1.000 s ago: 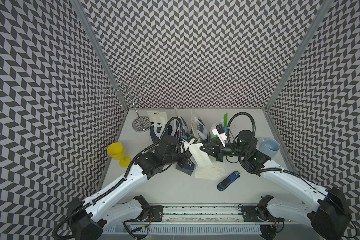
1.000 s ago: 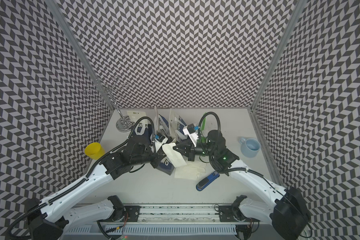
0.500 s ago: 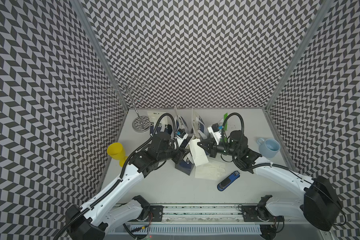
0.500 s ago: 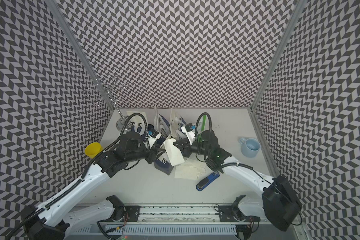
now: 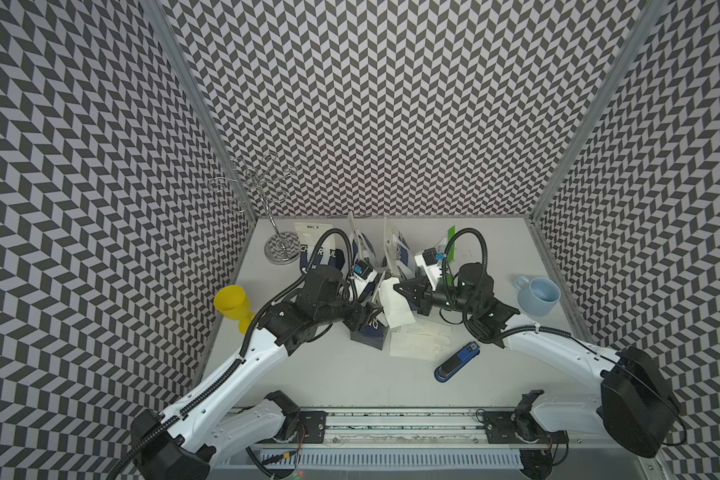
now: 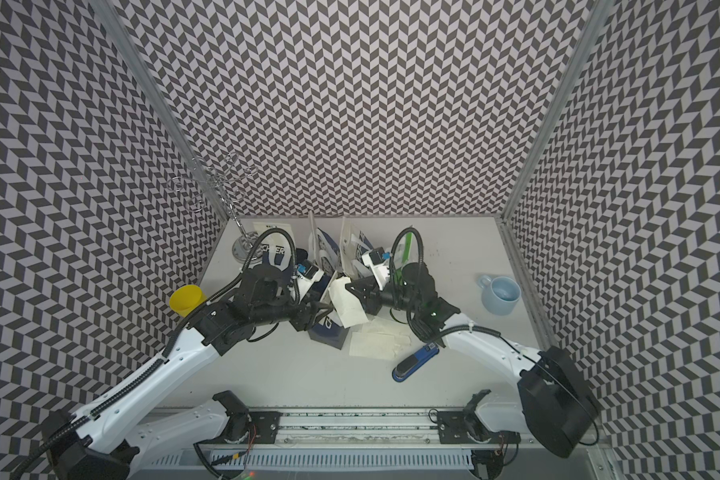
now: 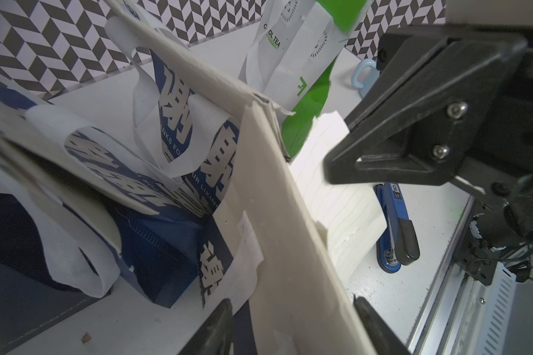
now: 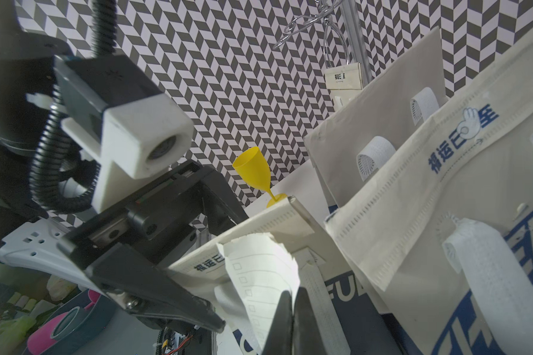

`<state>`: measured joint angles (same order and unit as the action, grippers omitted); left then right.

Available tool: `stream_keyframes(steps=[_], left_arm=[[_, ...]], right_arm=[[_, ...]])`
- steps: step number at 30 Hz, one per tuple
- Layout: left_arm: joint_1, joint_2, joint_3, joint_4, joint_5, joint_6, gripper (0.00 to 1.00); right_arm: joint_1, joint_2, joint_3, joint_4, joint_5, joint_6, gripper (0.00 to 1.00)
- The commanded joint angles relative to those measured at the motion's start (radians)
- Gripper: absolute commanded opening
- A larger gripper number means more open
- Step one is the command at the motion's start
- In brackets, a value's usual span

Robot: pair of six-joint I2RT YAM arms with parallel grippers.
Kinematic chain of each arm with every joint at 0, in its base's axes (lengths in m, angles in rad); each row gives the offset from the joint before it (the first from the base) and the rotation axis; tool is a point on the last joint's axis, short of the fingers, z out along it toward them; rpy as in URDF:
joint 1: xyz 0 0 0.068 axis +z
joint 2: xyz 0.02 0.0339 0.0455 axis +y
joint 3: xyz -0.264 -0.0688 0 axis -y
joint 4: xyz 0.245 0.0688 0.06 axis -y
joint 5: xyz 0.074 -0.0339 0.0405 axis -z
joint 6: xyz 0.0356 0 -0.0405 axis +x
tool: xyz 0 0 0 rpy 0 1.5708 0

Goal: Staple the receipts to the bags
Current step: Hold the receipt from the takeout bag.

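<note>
A dark blue bag with white lettering stands mid-table, its cream inner wall up between the fingers of my left gripper. That gripper is open, its jaws apart on either side of the wall. My right gripper is shut on a white receipt with printed checkbox lines, held against the bag's top edge. More loose receipts lie flat beside the bag. Other dark blue bags and a green bag stand behind. The blue-black stapler lies on the table, front right.
A yellow goblet stands at the left edge and a pale blue mug at the right. A wire stand occupies the back left corner. Chevron walls enclose three sides, with the arms' rail along the front.
My left gripper has gone from shut to open around the bag's wall. My right gripper has carried the receipt a little down onto the bag's top edge.
</note>
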<state>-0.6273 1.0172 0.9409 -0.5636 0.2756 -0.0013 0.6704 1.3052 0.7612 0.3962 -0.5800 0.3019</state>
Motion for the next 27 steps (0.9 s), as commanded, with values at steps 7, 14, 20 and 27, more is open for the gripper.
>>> stream_keyframes(steps=[7, 14, 20, 27], left_arm=[[0.008, 0.003, 0.039, -0.025, -0.028, -0.011, 0.61], [0.008, 0.017, 0.052, -0.049, -0.011, -0.011, 0.35], [0.008, 0.042, 0.071, -0.068, 0.007, -0.006, 0.19], [0.006, 0.054, 0.091, -0.079, 0.012, 0.009, 0.0]], right_arm=[[0.07, -0.021, -0.031, 0.107, -0.046, -0.091, 0.0], [0.079, -0.006, -0.012, 0.107, 0.023, -0.107, 0.0], [0.08, 0.005, 0.021, 0.11, 0.043, -0.129, 0.0], [0.081, 0.026, 0.024, 0.115, 0.087, -0.113, 0.02]])
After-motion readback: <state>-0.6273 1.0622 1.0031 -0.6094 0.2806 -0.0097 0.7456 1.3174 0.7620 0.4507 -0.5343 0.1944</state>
